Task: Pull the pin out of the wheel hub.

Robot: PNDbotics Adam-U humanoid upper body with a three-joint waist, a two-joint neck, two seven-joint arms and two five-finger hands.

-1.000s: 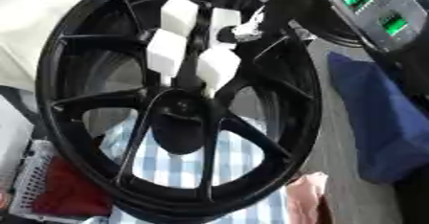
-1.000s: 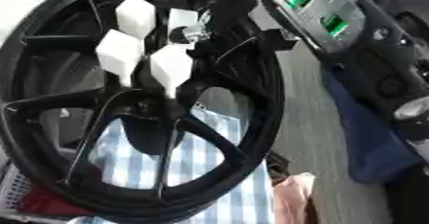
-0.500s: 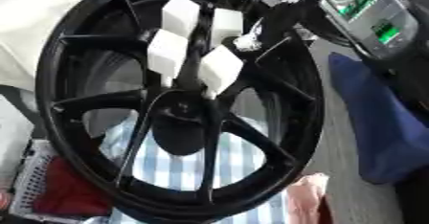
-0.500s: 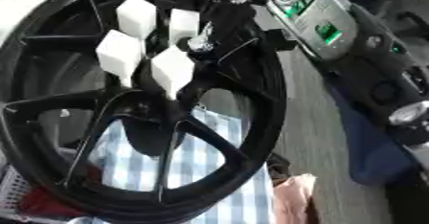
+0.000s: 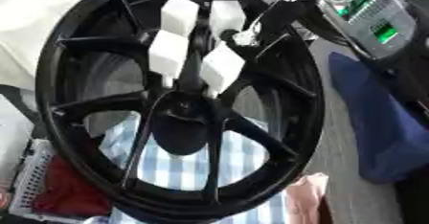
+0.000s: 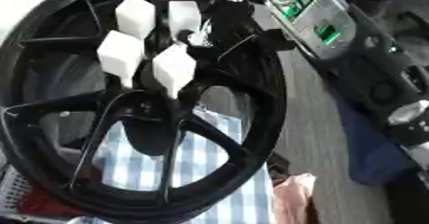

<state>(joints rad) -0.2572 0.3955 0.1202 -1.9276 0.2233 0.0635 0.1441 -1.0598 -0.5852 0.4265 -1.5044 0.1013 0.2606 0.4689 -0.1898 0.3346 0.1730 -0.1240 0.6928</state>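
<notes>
Pin (image 5: 244,37): white block at the upper part of the wheel hub (image 5: 180,117), the upper right one of the four white blocks (image 5: 191,43) that stand out from the spokes. My right hand (image 5: 281,15) reaches in from the upper right over the rim, and its dark fingertips meet the upper right white block. Fingers look curled toward it, but I cannot tell from either view whether they have closed on it or only touch it. Left hand not visible in either eye.

Handling judgement: pin looks rigid, short and light; white and block-shaped. Wheel hub is black, stiff, many-spoked, tilted up against its support over a blue-checked cloth (image 5: 180,170); I judge it heavy enough to stay put under a light pull, though nothing I can see braces it.

Where to grip: the exposed head end, thumb opposed to fingers, pulling straight along the pin's axis away from the spoke face. A sideways tug could jam it or let it slip out of the fingers.
</notes>
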